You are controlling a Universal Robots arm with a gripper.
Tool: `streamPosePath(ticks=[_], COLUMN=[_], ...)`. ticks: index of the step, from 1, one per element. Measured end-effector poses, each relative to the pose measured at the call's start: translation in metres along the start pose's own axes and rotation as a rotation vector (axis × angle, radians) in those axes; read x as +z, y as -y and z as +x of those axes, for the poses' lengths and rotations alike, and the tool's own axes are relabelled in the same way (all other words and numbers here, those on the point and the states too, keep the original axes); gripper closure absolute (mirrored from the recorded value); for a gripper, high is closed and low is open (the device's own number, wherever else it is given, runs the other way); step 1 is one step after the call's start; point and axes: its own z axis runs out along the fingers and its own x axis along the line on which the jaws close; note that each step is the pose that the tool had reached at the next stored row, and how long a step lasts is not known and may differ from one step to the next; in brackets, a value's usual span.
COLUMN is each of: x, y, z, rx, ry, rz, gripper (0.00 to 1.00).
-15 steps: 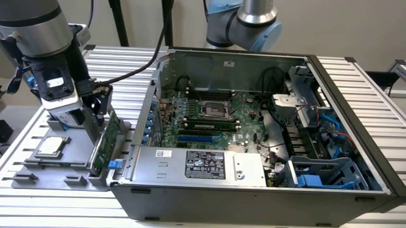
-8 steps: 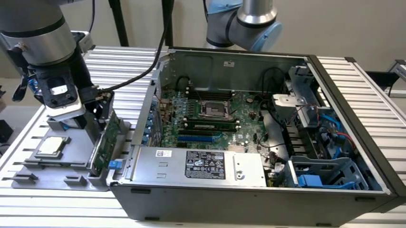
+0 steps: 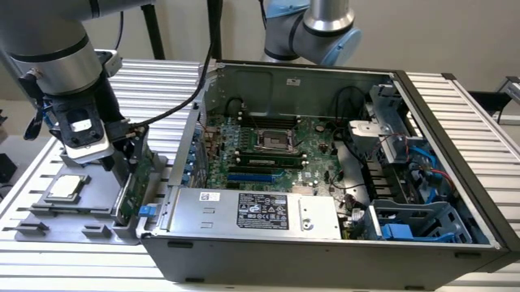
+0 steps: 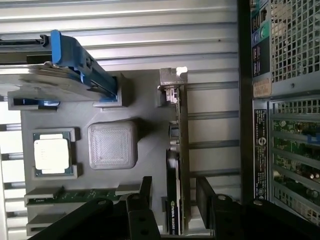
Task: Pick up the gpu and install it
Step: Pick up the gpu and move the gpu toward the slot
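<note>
The gpu (image 3: 133, 185) stands on its long edge in a slot of the grey parts holder (image 3: 49, 225), at the exterior view's left, right beside the open computer case (image 3: 325, 152). In the wrist view the gpu (image 4: 177, 130) appears edge-on, with its silver end bracket (image 4: 172, 75) at the far end. My gripper (image 3: 130, 155) hangs directly over the card. It is open (image 4: 176, 195), with one black finger on each side of the card's near end and a gap showing on both sides. The card rests in its slot.
On the holder lie a square silver CPU chip (image 4: 51, 154), a hard drive in a blue frame (image 4: 55, 75), a memory stick (image 4: 75, 195) and a raised grey block (image 4: 112, 145). The case's side wall (image 3: 191, 140) stands close to my gripper. A second arm (image 3: 317, 30) stands behind the case.
</note>
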Motion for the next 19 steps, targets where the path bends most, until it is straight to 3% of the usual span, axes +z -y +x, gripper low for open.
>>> streamPosePath(ticks=[14,16,19], x=[0.0255,0.0283,0.0308], y=[0.0005,0.0006,0.0006], z=[0.001,0.001,0.001], rx=[0.0,0.0,0.002], ry=[0.0049,0.0081,0.0193], rz=[-0.0004,-0.0007,-0.0014], gripper=[0.52,0.52,0.52])
